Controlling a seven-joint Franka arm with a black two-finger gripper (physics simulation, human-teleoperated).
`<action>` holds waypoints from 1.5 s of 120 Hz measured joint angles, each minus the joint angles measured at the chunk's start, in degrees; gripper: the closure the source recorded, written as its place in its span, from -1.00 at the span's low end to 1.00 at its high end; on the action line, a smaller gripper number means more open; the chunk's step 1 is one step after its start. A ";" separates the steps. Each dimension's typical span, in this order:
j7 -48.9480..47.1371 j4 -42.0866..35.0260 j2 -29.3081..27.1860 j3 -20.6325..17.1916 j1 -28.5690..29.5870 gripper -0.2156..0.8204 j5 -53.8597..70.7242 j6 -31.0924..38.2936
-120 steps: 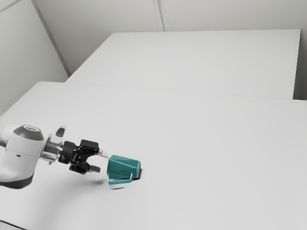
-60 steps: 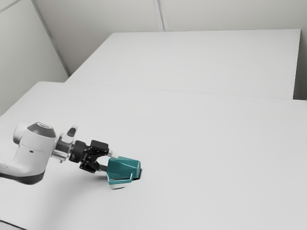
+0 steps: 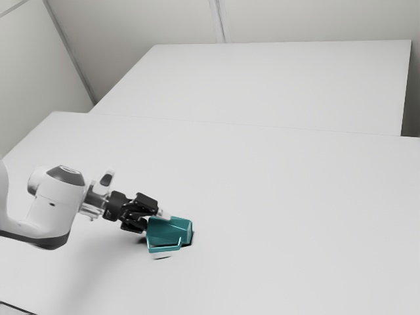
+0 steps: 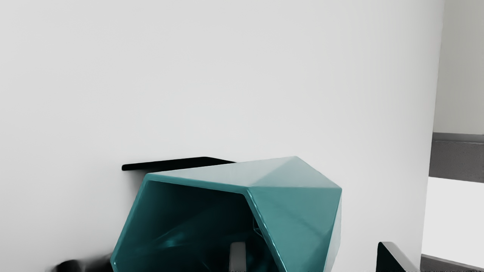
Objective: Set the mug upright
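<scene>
The black gripper (image 3: 155, 222) is right at the mouth of the teal mug (image 3: 172, 231), which lies on its side with its base toward the exterior view's right. The mug's handle (image 3: 165, 249) is on the side nearer the exterior camera. In the wrist view the open mouth of the faceted mug (image 4: 295, 211) faces my hand. My gripper (image 4: 315, 257) is open there: one fingertip (image 4: 238, 257) shows within the mouth, the other (image 4: 395, 258) stands outside the mug's wall, with a gap between. The mug's lower part is cut off in that view.
The mug lies on a white table (image 3: 282, 216). Behind it stands another white surface (image 3: 275, 85), with pale walls (image 3: 315, 20) beyond. The table's edge runs beside the outer finger in the wrist view, with a grey band (image 4: 457, 160) past it.
My hand has advanced toward the exterior view's right, from short of the mug to its mouth, slowing over the last half second. The mug has not visibly moved.
</scene>
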 joint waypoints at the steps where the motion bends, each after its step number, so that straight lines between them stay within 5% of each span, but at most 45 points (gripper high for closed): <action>1: 0.03 0.01 0.00 0.00 -0.04 0.02 -0.04 0.00; 29: 0.73 0.27 -0.02 -0.03 -0.41 0.57 -0.77 0.08; 57: 1.04 1.60 -1.54 -1.30 -0.35 0.83 -0.82 0.07; 87: 0.84 2.81 -2.11 -2.03 -0.90 0.89 -0.65 0.35; 111: -2.08 6.06 -3.57 -6.60 -1.13 0.91 3.09 1.57; 180: -31.40 20.40 0.08 -13.80 -3.14 0.92 57.64 3.42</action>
